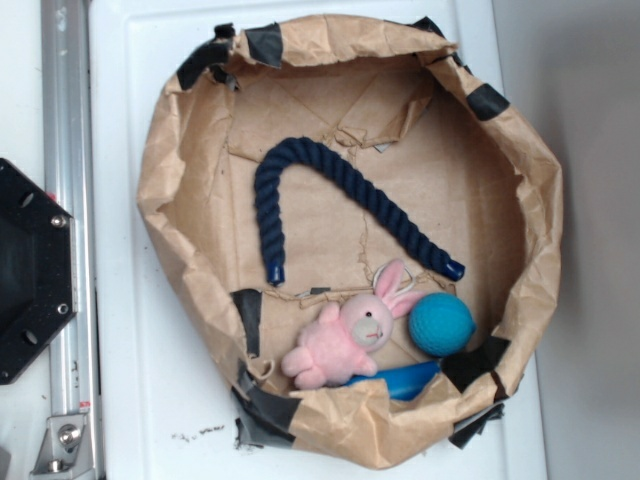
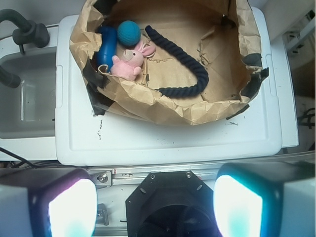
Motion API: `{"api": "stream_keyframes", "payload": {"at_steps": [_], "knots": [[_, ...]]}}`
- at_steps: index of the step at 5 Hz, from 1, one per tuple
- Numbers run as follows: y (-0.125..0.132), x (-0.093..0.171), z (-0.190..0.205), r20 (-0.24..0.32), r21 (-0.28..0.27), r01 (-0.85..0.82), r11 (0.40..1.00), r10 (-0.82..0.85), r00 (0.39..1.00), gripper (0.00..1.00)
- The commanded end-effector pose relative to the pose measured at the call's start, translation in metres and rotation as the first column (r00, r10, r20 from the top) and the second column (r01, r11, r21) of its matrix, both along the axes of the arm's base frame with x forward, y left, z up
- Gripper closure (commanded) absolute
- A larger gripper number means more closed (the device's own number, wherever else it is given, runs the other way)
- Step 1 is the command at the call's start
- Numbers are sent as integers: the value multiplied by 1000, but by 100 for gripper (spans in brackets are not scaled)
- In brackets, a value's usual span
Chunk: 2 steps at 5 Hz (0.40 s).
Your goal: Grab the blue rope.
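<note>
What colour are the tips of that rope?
Bright blue caps on a dark navy blue rope, clearest in the exterior view.

The blue rope [image 1: 330, 185] [image 2: 190, 66] was a thick, twisted dark navy cord with bright blue caps on both ends. I found it lying flat, bent in an arch. In my exterior view the bend pointed toward the top, the two legs spreading downward, one shorter and steeper than the other. Nothing gripped it.

The blue rope [image 1: 330, 190] looked like thick twisted fibre, matt and coarse. Around it the paper basin [image 1: 160, 190] was crumpled brown kraft, patched with black tape [image 1: 262, 42]. My pads [image 2: 71, 207] shone glossy.
</note>
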State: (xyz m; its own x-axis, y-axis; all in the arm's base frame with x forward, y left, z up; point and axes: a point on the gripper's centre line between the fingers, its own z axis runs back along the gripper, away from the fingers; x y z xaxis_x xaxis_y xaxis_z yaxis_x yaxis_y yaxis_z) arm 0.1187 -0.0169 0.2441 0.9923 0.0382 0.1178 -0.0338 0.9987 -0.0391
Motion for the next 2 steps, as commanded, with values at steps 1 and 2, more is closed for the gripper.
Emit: {"api": "stream_keyframes", "payload": {"at_steps": [1, 2], "knots": [[0, 0, 0, 0, 0, 0, 1000, 0, 1000, 0], [31, 50, -38, 78, -32, -245, 969, 247, 966, 0]]}}
